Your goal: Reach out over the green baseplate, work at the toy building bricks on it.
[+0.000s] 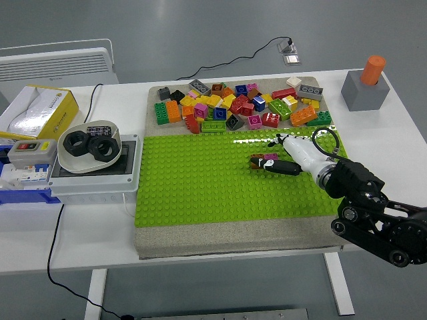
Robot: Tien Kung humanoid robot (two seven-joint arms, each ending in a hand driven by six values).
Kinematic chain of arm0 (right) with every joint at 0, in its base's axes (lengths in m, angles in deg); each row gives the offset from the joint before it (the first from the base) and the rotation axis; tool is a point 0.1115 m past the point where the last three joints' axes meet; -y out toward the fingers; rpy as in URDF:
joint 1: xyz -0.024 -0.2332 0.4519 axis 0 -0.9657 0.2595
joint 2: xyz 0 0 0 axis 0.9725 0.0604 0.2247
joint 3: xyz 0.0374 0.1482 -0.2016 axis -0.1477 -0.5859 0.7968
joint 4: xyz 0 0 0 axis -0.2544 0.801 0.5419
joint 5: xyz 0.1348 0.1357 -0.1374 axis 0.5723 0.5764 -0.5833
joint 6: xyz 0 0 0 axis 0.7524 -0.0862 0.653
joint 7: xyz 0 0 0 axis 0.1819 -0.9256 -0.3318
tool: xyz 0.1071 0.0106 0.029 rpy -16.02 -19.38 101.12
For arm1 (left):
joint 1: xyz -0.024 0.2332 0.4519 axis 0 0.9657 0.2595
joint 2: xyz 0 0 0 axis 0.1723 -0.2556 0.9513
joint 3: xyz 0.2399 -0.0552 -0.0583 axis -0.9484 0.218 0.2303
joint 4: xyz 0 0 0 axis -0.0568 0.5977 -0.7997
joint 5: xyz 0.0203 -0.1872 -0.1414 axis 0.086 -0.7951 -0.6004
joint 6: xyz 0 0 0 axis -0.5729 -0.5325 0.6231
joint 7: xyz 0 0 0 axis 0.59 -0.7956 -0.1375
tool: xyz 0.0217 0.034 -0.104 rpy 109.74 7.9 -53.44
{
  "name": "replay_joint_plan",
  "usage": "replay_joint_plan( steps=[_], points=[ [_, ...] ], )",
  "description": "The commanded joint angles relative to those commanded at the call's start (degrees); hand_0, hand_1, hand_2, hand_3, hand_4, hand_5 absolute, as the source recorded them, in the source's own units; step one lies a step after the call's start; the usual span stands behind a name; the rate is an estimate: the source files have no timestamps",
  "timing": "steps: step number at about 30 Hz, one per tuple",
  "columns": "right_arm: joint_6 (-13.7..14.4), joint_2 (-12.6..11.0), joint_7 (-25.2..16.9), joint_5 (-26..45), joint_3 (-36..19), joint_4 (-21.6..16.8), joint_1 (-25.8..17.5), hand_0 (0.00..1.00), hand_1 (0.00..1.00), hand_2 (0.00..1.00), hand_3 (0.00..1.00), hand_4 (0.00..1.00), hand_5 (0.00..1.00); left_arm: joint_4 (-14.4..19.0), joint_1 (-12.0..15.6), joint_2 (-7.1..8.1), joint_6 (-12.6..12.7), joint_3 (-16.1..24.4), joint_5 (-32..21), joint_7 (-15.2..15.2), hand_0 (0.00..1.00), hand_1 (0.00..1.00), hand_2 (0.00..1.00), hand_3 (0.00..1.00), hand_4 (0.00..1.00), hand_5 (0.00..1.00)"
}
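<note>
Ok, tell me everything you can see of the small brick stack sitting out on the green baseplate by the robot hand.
The small brick stack sits alone on the green baseplate, right of centre, apart from the loose pile of bricks behind. It looks like glossy plastic: a brown brick on the left with a pink piece on the right. It lies flat, long side across the plate. The right robot hand reaches it from the right, one of its dark fingers reaching across to the stack's left end; whether they grip it is unclear.

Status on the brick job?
Right hand out over baseplate, fingertips at brown brick; grasp unclear. Left arm out of view. Loose brick pile beyond the plate, nothing blocking.
</note>
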Motion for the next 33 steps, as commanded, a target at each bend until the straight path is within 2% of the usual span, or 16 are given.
replay_joint_plan(
  steps=[9,10,15,33],
  points=[
    [-0.2,-2.0,0.4,-0.9,-1.0,-3.8,-0.4,0.998,0.998,0.998,0.803,0.885,0.998,0.0,0.0,-0.02,0.0,-0.1,-0.3,-0.1,0.711,0.629,0.647,0.847,0.998,0.998],
    [-0.3,-2.3,0.5,-1.0,-1.0,-4.4,-0.5,0.998,0.998,0.998,0.756,0.885,0.998,0.0,0.0,-0.02,0.0,-0.1,-0.3,-0.1,0.712,0.629,0.646,0.847,0.998,0.998],
    [-0.7,-3.1,0.8,-0.5,-0.3,-5.9,-1.2,0.998,0.998,0.998,0.756,0.885,0.998,0.0,0.0,-0.04,0.1,-0.1,-0.4,-0.1,0.712,0.629,0.646,0.847,0.998,0.998],
    [-0.8,-2.2,0.2,1.8,0.5,-2.1,-1.6,0.998,0.998,0.998,0.743,0.882,0.998,0.0,0.0,-0.1,0.1,0.0,-0.2,-0.2,0.712,0.629,0.647,0.846,0.998,0.998]
  ],
)
